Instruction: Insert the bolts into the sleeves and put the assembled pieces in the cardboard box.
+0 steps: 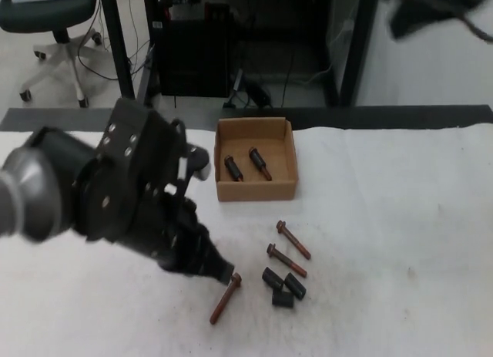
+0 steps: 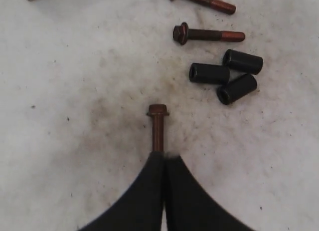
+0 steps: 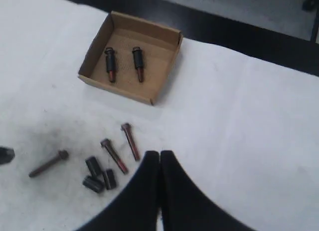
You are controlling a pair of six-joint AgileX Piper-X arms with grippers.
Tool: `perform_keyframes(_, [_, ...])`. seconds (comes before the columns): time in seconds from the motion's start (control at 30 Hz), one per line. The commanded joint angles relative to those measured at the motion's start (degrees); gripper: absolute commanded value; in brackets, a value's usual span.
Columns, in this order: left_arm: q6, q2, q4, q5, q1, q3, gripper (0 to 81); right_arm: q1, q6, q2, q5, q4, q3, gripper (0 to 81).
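Bolt [image 2: 158, 127] loose; left tool [image 2: 163, 154] closed, low near it.

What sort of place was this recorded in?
Probably a lab or workshop set up for robot trials: a white-covered bench holds loose bolts, sleeves and a cardboard box, while a wheeled office chair and dark equipment stand on the floor behind it.

From behind, the high view overlooks the bench [image 1: 400, 218]; both wrist views, left nearer, share its loose sleeves [image 1: 295, 286].
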Motion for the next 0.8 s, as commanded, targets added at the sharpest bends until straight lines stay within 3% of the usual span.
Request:
perform_keyframes(0.0, [2.91,1.01,1.39,-1.1,-0.59,-2.08,0.3,-0.71,0.44,-1.79,-0.34,-1.48,1.99,0.8])
perform_keyframes(0.13, [3.2,3.93,5.69,-3.65,-1.85,-4.12,0.3,-5.34,1.05,-11.57,-8.24,-6.87,19.21,0.8])
perform_keyframes(0.3, [3.2,5.76,9.3,-3.53,-4.18,-4.11,0.3,-6.38,4.23,-15.83,-11.53,-10.18,31.31,0.8])
perform_keyframes(0.43, [3.04,5.83,7.64,-3.53,-5.55,-4.11,11.8,-6.28,4.74,-15.82,-12.87,-11.67,34.07,0.8])
perform_keyframes(0.6, [-2.78,6.77,5.02,-4.89,-6.0,-4.11,33.5,-6.28,6.63,-15.82,-15.01,-16.27,34.08,0.8])
perform_keyframes(0.77, [-3.76,10.32,6.38,-5.31,-6.0,-4.3,34.6,-6.28,8.66,-15.82,-18.73,-17.96,34.08,0.8])
